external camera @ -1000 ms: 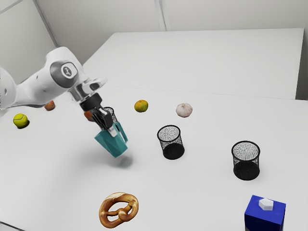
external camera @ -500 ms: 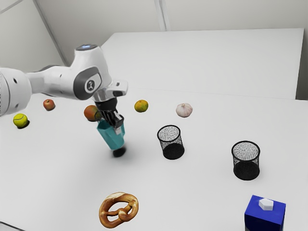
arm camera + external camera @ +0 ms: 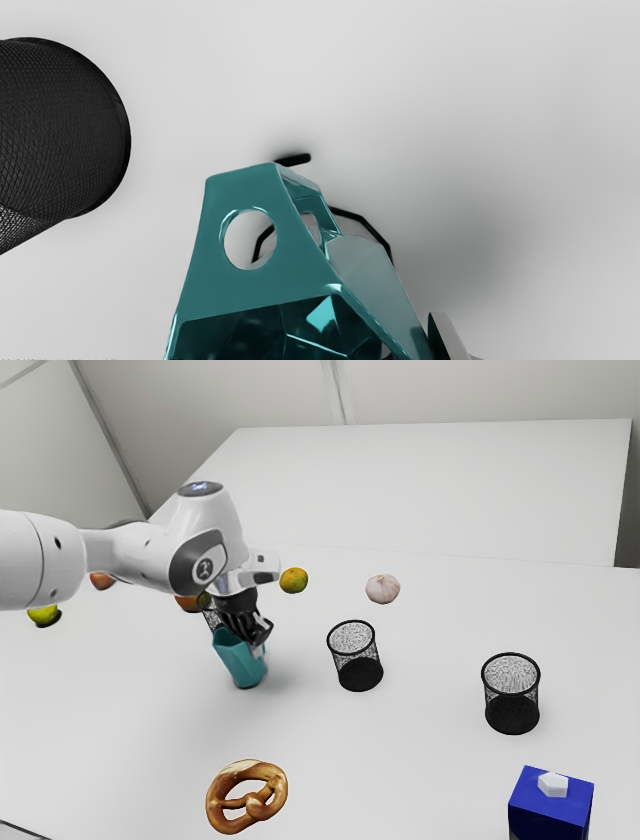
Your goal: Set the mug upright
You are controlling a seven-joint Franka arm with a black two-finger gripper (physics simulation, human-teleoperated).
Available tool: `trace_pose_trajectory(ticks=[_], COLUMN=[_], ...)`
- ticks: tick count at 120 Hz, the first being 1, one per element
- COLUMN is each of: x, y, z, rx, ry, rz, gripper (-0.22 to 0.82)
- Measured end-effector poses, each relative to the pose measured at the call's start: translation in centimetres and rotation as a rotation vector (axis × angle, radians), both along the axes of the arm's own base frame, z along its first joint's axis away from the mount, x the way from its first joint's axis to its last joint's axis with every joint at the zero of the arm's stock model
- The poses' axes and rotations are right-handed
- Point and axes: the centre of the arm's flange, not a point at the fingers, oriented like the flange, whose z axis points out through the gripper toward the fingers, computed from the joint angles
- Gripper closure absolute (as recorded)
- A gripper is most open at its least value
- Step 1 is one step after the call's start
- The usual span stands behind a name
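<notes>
The arm (image 3: 130, 557) bears a small round emblem (image 3: 204, 569) (too tiny to make out). The gripper (image 3: 257, 643) pinches the wall of the mug (image 3: 239, 660), which is roughly upright, mouth up; whether its base touches the table (image 3: 430, 780) I can't tell. The arm partly hides the ball (image 3: 43, 617); the carton (image 3: 550, 805) is cut off.

White table (image 3: 420, 770) | pretzel (image 3: 223, 815) | garlic (image 3: 382, 589) | mesh bins (image 3: 512, 710) | blue carton (image 3: 548, 818) | ball (image 3: 44, 617) | fruit (image 3: 294, 580)
</notes>
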Motion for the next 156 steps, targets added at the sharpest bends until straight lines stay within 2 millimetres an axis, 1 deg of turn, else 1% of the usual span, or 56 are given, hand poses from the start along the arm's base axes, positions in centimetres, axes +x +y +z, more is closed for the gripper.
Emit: trace_pose_trajectory(ticks=[17,26,36,40,46,56,69,74,82,87,92,106,111,131,156], x=[0.0,-0.1,-0.2,-0.1,0.5,2.0,4.2,5.0,6.1,6.8,7.1,7.0,6.8,6.2,5.9], y=[-0.3,-0.3,-0.4,-0.4,-0.5,-0.7,-0.7,-0.2,1.4,2.1,2.5,2.5,2.4,2.3,2.3], z=[0.6,2.5,4.8,5.9,8.1,12.3,17.1,18.8,21.5,22.8,23.9,25.5,25.7,25.5,25.3], rx=[-0.006,-0.007,-0.011,-0.016,-0.025,-0.045,-0.082,-0.090,-0.098,-0.100,-0.103,-0.102,-0.100,-0.099,-0.098], ry=[-0.017,-0.050,-0.089,-0.106,-0.134,-0.176,-0.197,-0.198,-0.197,-0.193,-0.185,-0.142,-0.126,-0.069,-0.039], rz=[0.020,0.031,0.042,0.048,0.056,0.069,0.091,0.105,0.133,0.145,0.150,0.152,0.150,0.152,0.154], gripper=[0.40,0.28,0.19,0.16,0.13,0.09,0.05,0.04,0.03,0.03,0.02,0.01,0.01,0.00,0.00])
